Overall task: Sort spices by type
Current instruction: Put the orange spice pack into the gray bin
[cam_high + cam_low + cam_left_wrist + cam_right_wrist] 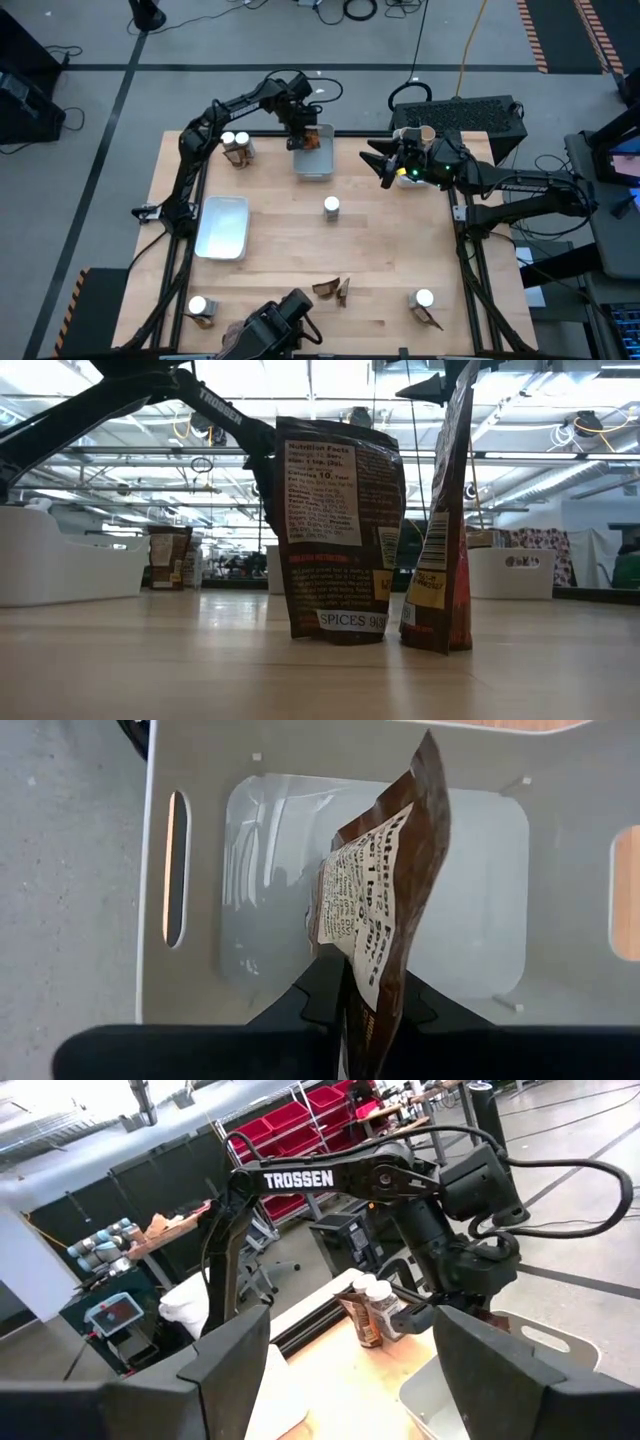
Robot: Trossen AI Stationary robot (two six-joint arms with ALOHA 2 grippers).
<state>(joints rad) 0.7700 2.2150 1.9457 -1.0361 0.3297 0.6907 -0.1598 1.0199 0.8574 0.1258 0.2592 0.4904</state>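
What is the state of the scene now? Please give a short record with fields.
left gripper: shut on a brown packet, above the far white tray
right gripper: open, holding nothing, near the table's far right edge
near tray: on the left side of the table
lone jar: white-capped, mid-table
standing packets: two near the front edge

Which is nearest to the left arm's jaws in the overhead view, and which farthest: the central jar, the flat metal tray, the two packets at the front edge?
1. Central jar, mid-table.
2. Flat metal tray, left side.
3. Two packets, front edge, farthest.
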